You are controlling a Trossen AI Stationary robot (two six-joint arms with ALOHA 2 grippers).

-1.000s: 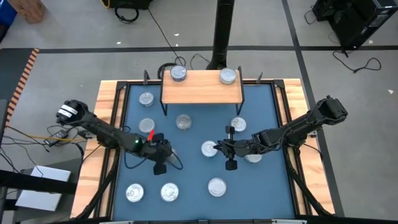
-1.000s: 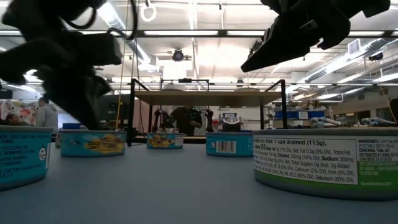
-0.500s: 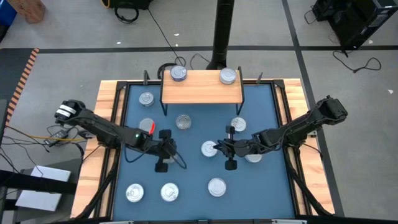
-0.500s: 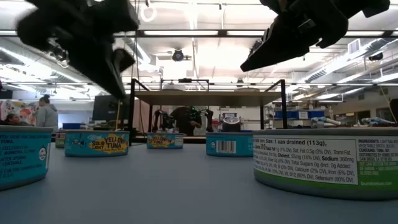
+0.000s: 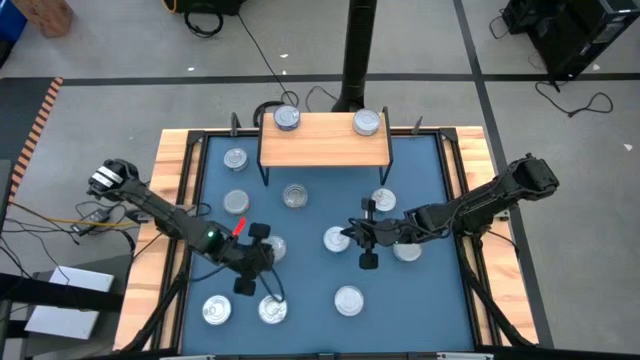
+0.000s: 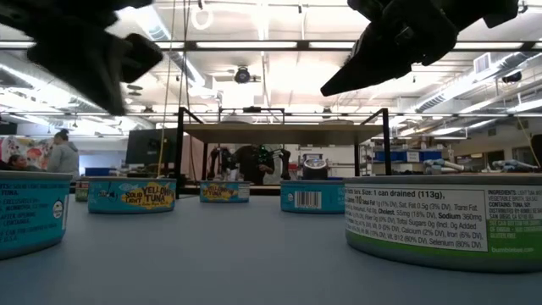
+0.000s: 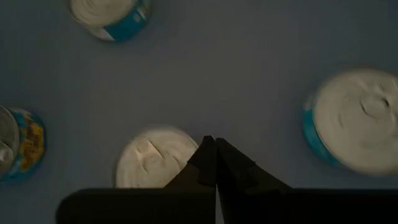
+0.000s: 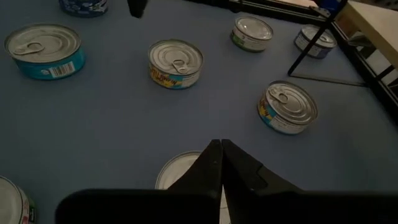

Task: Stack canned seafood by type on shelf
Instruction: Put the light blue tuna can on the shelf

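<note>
My left gripper (image 5: 250, 262) and right gripper (image 5: 364, 238), both pressed together and empty, hover mid-mat over silver-topped round tins (image 5: 336, 239); light-wood shelf (image 5: 324, 139) at far edge carries two.

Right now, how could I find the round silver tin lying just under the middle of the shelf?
Start at the small light-wood shelf on black legs at the far edge of the blue mat. Directly in front of its centre, down on the mat, lies one round silver-topped tin. It lies alone there, while the two tins on the shelf board sit at its ends.
</note>
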